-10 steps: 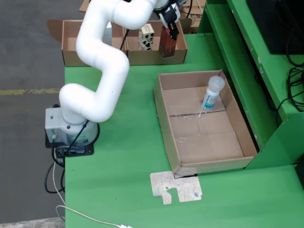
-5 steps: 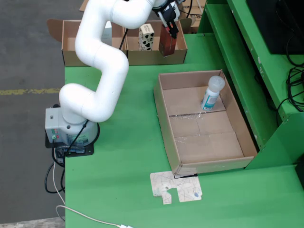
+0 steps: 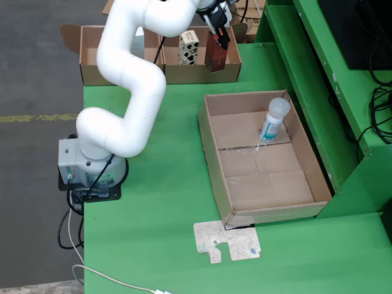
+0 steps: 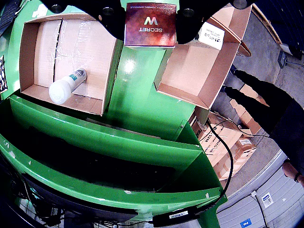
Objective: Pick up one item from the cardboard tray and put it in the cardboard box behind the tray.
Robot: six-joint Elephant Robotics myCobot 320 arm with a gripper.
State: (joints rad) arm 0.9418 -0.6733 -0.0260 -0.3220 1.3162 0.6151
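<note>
Hand (image 3: 218,38) clamped on a dark red box (image 3: 215,56), hanging over the far cardboard box (image 3: 229,75) beyond the cardboard tray (image 3: 211,153). White bottle (image 3: 273,120) leaning in the tray's far right corner on the green tabletop (image 3: 165,202).

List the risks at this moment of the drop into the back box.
1. The gripper holds the dark red carton over the cardboard box near its front wall; released here, it might clip the rim and tip onto the green table.
2. A patterned carton already stands upright in that box; a tumbling drop could knock it over.
3. In the wrist view the carton fills the gap between the fingers, so the landing spot is hidden.
</note>
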